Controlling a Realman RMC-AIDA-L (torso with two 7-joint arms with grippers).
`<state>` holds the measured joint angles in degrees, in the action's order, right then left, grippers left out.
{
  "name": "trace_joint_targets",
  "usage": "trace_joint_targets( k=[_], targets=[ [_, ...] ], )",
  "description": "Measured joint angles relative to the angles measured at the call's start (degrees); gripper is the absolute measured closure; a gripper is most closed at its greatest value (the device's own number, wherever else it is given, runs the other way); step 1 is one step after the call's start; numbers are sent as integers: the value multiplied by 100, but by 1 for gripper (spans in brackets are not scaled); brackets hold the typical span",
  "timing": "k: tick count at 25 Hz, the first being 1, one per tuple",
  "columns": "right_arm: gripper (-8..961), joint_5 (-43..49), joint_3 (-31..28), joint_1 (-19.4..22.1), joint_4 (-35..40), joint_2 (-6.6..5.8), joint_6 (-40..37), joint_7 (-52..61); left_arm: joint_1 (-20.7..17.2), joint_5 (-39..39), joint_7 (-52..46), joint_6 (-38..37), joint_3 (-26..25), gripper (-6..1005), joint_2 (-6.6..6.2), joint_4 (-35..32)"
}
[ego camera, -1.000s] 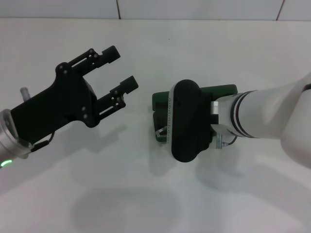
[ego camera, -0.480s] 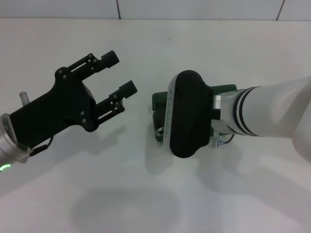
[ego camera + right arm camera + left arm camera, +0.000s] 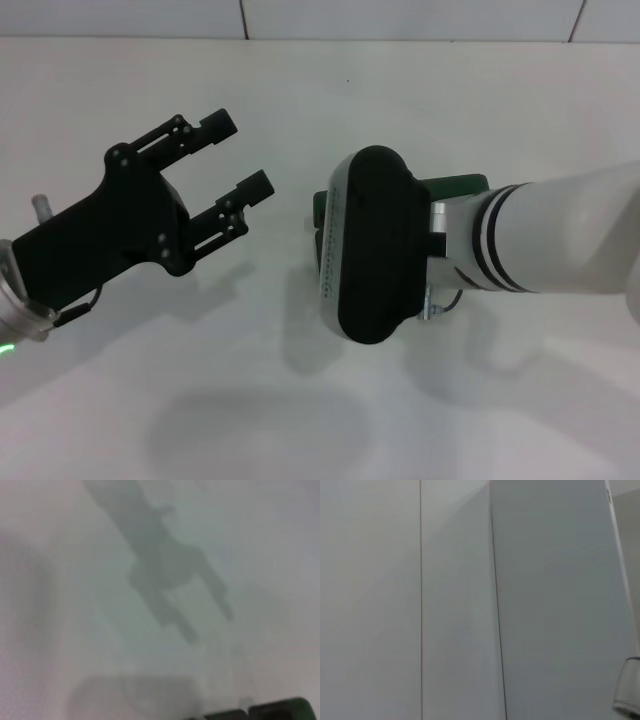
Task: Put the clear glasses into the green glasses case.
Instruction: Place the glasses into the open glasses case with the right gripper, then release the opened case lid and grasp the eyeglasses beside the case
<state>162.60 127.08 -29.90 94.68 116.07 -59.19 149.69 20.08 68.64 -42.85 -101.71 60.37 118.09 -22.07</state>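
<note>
- The green glasses case (image 3: 452,186) lies on the white table (image 3: 300,100) just right of centre, mostly hidden under my right arm; only its dark green far edge and left rim show.
- I cannot make out the clear glasses.
- My right gripper (image 3: 372,245) hangs directly over the case, wrist reaching in from 3 o'clock; its bulky black housing hides my fingers, so I cannot tell their spread.
- My left gripper (image 3: 230,155) hovers at 9 o'clock from the case, well apart, pointing toward 2 o'clock, fingers (image 3: 216,122) spread wide and empty.
</note>
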Motion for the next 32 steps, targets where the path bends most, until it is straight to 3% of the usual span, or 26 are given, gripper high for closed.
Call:
trace_joint_targets(
  k=[4,10,14,20,32],
  targets=[
    [626,-295,-91,54,154,-4,-141,-228,-37,0,2,-9,-4,350,-2,-22],
    [627,-1502,-777,136,299,-6,-963,-1036,-1,0,22,-13,-13,350,1,-24],
    [628,-1623,-1069,148,138,1,-1255,-1085,97,0,30,13,-3,350,18,-12],
    [629,-1668,-1176,36,-490,14,-1000,-1087,106,0,36,21,-19,350,29,-29],
    [632,-1650,-1179,21,-758,12,-330,-1063,154,0,33,29,-6,350,28,-12]
  ],
)
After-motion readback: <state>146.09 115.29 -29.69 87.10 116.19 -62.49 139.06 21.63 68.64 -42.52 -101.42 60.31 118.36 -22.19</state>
